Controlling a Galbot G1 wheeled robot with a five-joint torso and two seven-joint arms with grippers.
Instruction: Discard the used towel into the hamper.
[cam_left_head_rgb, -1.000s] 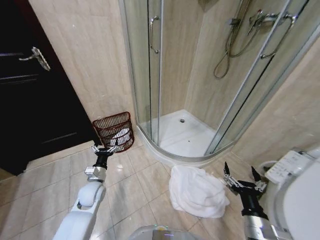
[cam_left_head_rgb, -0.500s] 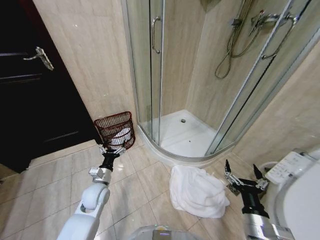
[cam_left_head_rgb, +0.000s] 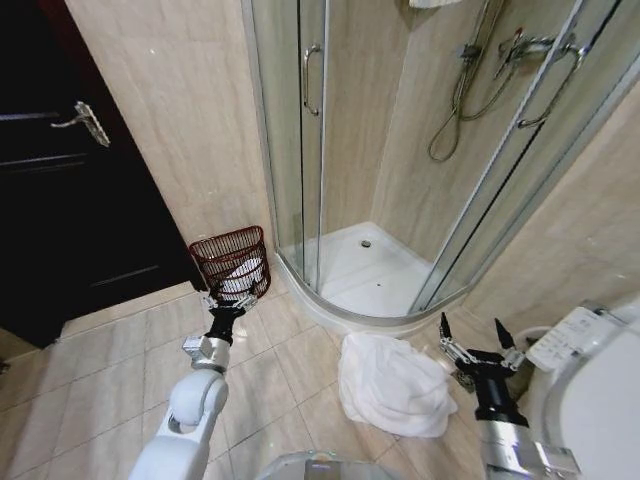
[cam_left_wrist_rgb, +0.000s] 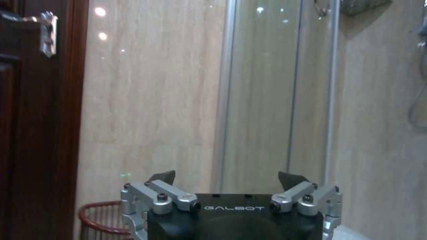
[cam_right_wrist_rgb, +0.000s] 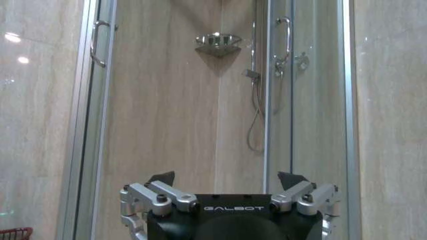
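Lying crumpled on the tiled floor at lower centre-right of the head view, the white towel (cam_left_head_rgb: 393, 385) is resting just in front of the shower tray's curved edge (cam_left_head_rgb: 345, 312). The hamper (cam_left_head_rgb: 232, 262) is standing at centre-left against the beige wall, beside the shower door (cam_left_head_rgb: 298, 130), with something white inside it. The left gripper (cam_left_head_rgb: 229, 300) is hovering just below the hamper, its fingers spread apart and holding nothing. The right gripper (cam_left_head_rgb: 470, 346) is hanging just right of the towel, beside the toilet (cam_left_head_rgb: 590, 390), its fingers likewise standing wide apart and empty
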